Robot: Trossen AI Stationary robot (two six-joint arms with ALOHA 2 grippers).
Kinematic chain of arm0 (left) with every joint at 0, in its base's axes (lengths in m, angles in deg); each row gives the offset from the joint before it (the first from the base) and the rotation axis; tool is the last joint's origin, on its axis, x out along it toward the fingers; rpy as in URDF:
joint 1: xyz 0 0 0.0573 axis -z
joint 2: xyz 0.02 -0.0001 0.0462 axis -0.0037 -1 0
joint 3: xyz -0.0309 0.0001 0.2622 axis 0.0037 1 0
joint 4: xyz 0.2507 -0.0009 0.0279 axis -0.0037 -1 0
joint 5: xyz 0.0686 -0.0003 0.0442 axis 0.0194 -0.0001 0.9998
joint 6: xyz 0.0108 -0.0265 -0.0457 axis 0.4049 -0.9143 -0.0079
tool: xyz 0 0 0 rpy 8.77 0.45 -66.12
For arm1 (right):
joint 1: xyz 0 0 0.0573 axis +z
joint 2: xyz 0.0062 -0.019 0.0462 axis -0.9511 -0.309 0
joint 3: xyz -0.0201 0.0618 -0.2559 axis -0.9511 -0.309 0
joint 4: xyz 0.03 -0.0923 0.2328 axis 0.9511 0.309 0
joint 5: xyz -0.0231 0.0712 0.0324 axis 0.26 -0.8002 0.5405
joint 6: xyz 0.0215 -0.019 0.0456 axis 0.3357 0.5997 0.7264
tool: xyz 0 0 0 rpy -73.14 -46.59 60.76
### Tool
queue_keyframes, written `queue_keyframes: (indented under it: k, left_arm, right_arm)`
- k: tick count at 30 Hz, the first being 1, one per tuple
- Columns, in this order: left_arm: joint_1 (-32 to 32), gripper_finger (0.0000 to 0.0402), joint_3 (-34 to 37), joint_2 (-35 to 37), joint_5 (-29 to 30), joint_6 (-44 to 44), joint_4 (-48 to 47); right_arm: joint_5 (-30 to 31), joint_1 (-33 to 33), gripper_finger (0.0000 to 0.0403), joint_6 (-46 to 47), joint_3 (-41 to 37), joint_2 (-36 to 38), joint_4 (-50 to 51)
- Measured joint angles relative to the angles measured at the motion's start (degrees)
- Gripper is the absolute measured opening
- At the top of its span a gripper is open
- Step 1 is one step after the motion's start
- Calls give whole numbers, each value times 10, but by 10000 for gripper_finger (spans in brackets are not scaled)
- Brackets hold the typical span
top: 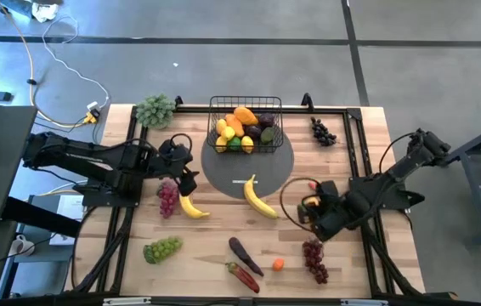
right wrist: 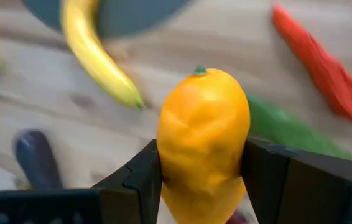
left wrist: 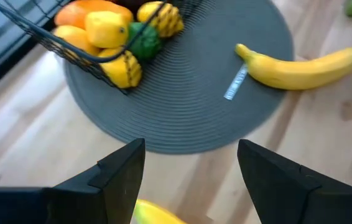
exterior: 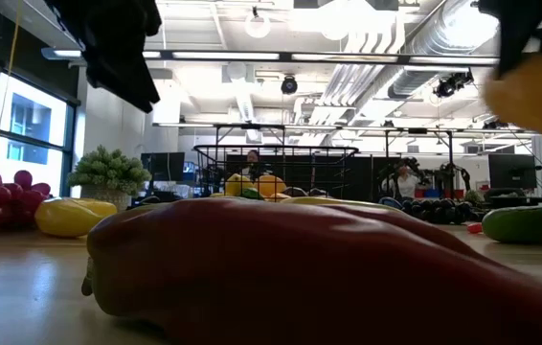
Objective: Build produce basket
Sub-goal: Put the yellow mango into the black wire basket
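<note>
The black wire basket (top: 245, 125) stands on the far part of the grey round mat (top: 223, 174) and holds lemons, mangoes and other fruit. My right gripper (top: 311, 205) is right of the mat, shut on an orange mango (right wrist: 204, 134). My left gripper (top: 189, 176) is open at the mat's left edge, above a banana (top: 192, 206) that lies on the table. The tip of that banana shows between its fingers in the left wrist view (left wrist: 157, 214). A second banana (top: 259, 200) lies across the mat's near edge. My right gripper pinches the mango's two sides (right wrist: 163, 149) between its two fingers, about the middle of the fruit. The mango's stem end (right wrist: 199, 71) points away from the wrist. The low view shows the mango (exterior: 537, 91) lifted clear of the table.
Purple grapes (top: 167, 197), green grapes (top: 161, 249), an eggplant (top: 245, 255), a red pepper (top: 242, 276), a small orange fruit (top: 278, 264) and red grapes (top: 314, 259) lie on the near half. Dark grapes (top: 324, 131) and a leafy bunch (top: 155, 110) are at the far side. A cucumber (right wrist: 288, 130) lies under the right gripper.
</note>
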Motion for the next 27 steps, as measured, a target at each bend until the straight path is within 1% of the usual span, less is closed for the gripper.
queue_keyframes:
  k: [5, 12, 17, 21, 27]
  left_arm:
    - [-43, 248, 0, 0, 0, 42, 11]
    - [-100, 248, 0, 0, -4, 83, 41]
    - [-135, 248, 0, 0, -7, 91, 46]
    - [-161, 248, 0, 0, -7, 92, 47]
    - [-198, 248, 0, 0, -7, 82, 62]
  right_arm:
    - [59, -65, 153, -95, 18, 0, -41]
    - [96, -166, 153, -286, 43, 0, -118]
    - [99, -244, 154, -453, 62, 0, -186]
    - [98, -311, 154, -603, 78, 0, -258]
    - [48, -411, 155, -814, 91, 0, -396]
